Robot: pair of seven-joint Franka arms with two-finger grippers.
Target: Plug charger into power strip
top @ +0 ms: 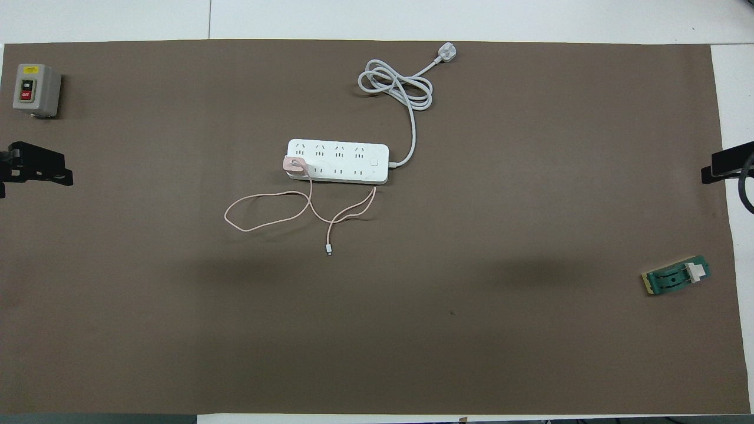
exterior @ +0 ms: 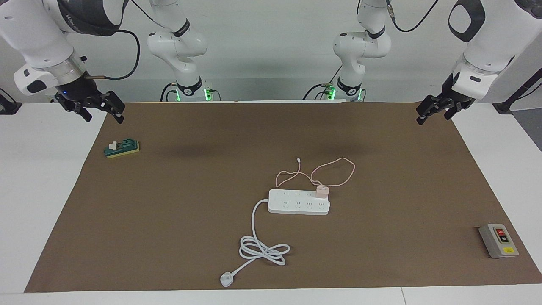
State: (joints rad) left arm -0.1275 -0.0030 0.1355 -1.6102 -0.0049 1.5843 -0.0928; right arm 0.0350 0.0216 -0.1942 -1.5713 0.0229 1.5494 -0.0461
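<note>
On the long white power strip (exterior: 298,202) sits a cube-shaped charger (exterior: 322,191) (pale pink) — thin-cabled.

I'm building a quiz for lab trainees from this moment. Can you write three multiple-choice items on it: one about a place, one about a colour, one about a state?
1. Where does the charger sit?
A. On the power strip, at its end toward the left arm's end of the table
B. Beside the grey button box
C. In the left gripper

2. What colour is the charger's cable?
A. Black
B. Pink
C. Green

3. What are the two grippers doing?
A. Both grip the strip
B. The right gripper holds the white plug
C. Both are open, empty and up in the air

Answers:
1 A: the pink cube stands on the strip's end socket.
2 B: thin pink loops lie on the mat.
3 C: the left gripper and right gripper hang over the mat's ends, far from the strip.
</note>
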